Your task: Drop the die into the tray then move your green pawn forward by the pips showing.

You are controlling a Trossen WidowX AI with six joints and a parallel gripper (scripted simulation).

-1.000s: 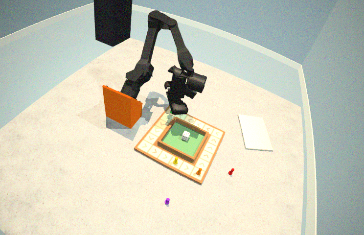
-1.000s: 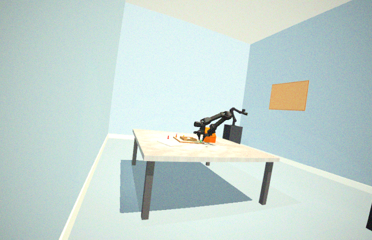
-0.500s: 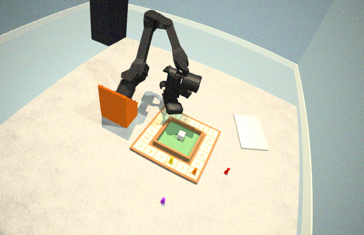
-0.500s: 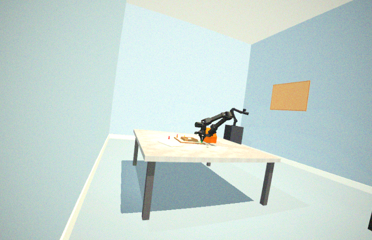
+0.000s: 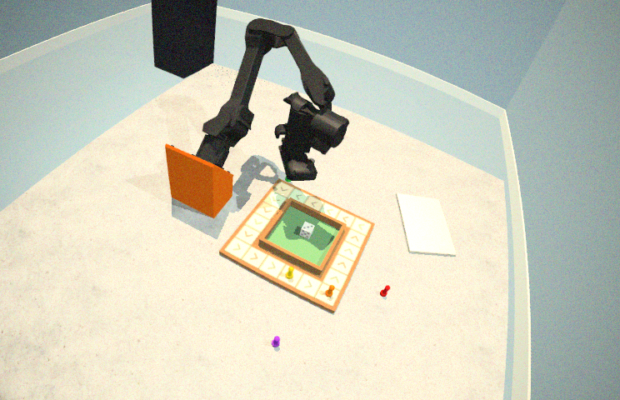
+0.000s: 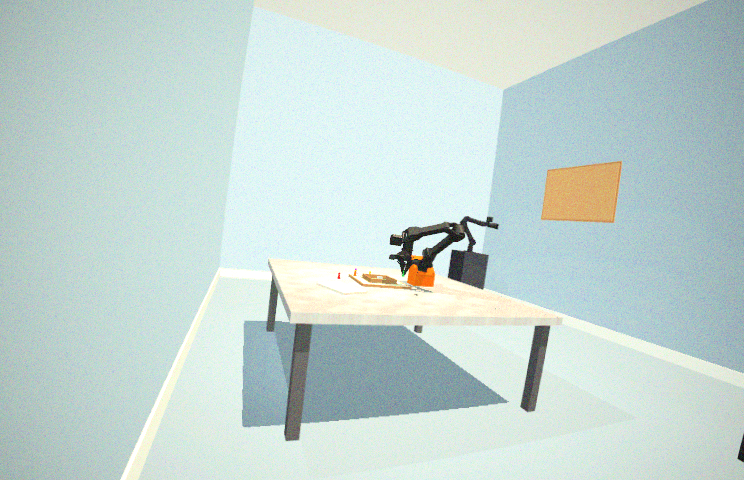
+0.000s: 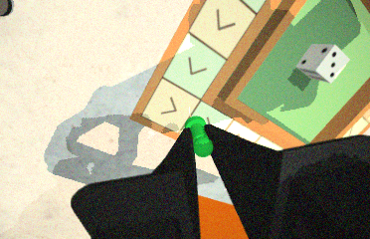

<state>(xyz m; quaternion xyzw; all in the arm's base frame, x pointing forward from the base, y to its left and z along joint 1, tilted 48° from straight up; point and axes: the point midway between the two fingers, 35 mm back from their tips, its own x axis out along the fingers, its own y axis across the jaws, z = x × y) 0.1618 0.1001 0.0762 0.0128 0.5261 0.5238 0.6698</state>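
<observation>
Moving the green pawn (image 7: 199, 138) is the step in hand: the die (image 7: 322, 62) already lies inside the tray (image 7: 337, 130), so the roll appears done. Top-face pips must be read before travel; in the wrist view three faces show and I cannot say with certainty which is uppermost, so the count should be confirmed from the top view, where the die (image 5: 307, 229) is too small to read.

To do it well: lift the pawn straight up enough to pass over the board (image 5: 235, 248) without dragging, carry it along the track in the direction of the chevrons, count squares one by one, lower it upright onto the middle of the target square, then release and retreat upward. Keep well away from the yellow pawn (image 5: 289, 272) and orange pawn (image 5: 329, 290) on the near edge of the track, and from the orange block (image 5: 197, 181) beside the arm.

Hand (image 7: 197, 133): nearly closed, fingers pinching the green pawn from both sides at the corner of the board nearest the arm's base. Whether its base touches the corner square cannot be judged. Nothing else touches the fingers.
</observation>
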